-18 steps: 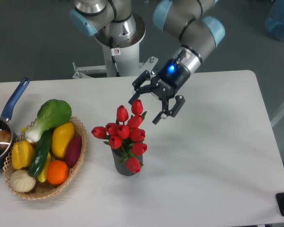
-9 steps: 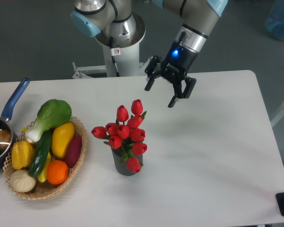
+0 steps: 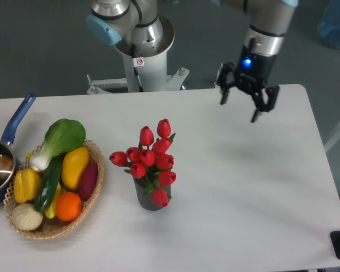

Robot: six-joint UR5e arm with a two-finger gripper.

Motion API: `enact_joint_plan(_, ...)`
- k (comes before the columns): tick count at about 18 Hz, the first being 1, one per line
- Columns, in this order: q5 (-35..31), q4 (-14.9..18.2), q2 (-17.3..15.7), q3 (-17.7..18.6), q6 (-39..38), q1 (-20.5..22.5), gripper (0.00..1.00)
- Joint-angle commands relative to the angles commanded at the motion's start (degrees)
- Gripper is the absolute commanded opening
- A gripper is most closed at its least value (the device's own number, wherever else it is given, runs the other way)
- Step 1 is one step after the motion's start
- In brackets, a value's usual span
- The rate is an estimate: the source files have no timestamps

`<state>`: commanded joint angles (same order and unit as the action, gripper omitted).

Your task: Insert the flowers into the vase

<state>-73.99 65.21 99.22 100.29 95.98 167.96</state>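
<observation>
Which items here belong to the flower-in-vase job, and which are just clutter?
Job: flowers, standing in the vase; gripper, open, off to the side.
Clutter: basket of vegetables; blue-handled pot.

Even, diffuse overhead illumination; the white table [image 3: 260, 187] is bright but not overexposed. A soft, faint shadow lies on the tabletop below and slightly left of the spread jaws of the gripper [image 3: 238, 110]. A small blue indicator light glows just above the jaws. Focus is sharp apart from motion blur on the gripper, with no glare. Beyond the jaws, the dark floor [image 3: 39, 51] appears dim. Edge distortion is negligible.
</observation>
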Motion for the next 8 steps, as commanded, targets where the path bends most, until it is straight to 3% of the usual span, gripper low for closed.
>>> enact_joint_plan(4, -6.5, -0.1, 3.0, -3.1, -0.1, -0.2, 1.00)
enact_joint_plan(8, -6.9, -0.1, 3.4, -1.7, -0.1, 0.1, 1.00)
